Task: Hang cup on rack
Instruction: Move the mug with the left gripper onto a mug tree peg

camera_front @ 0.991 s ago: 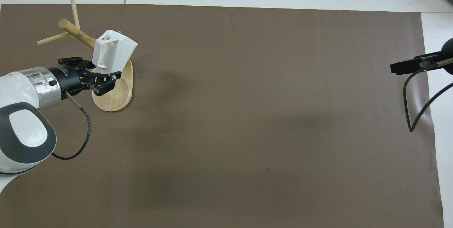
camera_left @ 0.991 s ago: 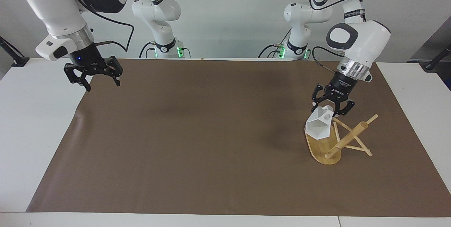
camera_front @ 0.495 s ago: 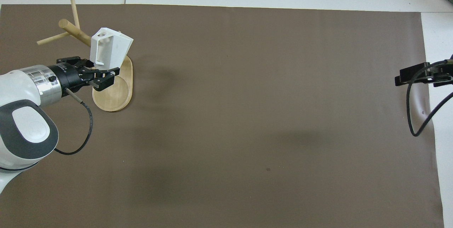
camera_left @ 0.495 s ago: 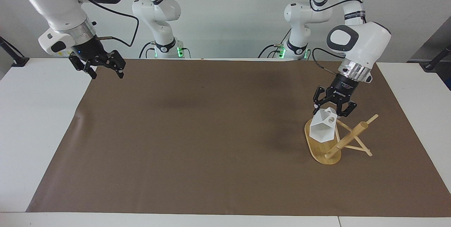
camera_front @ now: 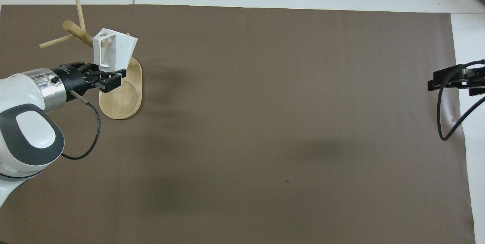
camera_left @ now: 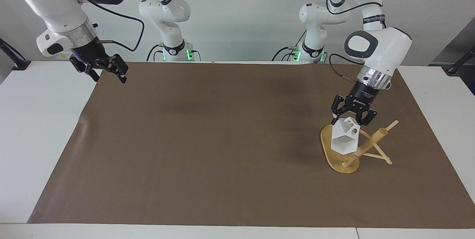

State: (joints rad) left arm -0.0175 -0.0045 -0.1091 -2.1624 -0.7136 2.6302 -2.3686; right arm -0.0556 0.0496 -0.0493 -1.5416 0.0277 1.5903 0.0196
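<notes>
The white faceted cup (camera_left: 344,139) (camera_front: 114,48) hangs tilted over the oval base of the bamboo rack (camera_left: 366,146) (camera_front: 122,102), close beside the leaning post. My left gripper (camera_left: 352,121) (camera_front: 107,76) is shut on the cup's upper edge, by the handle tab. The tab's round hole faces a thin peg; whether the peg enters it I cannot tell. My right gripper (camera_left: 108,74) (camera_front: 434,82) waits open and holds nothing, raised over the mat's corner at the right arm's end.
A brown mat (camera_left: 222,138) covers most of the white table (camera_left: 37,127). The rack stands on it at the left arm's end, its pegs sticking out to several sides. A black cable (camera_front: 443,122) dangles from the right arm.
The left gripper has turned the cup and brought it lower and closer to the rack's post. The right arm has lifted and drawn back toward the robots' edge.
</notes>
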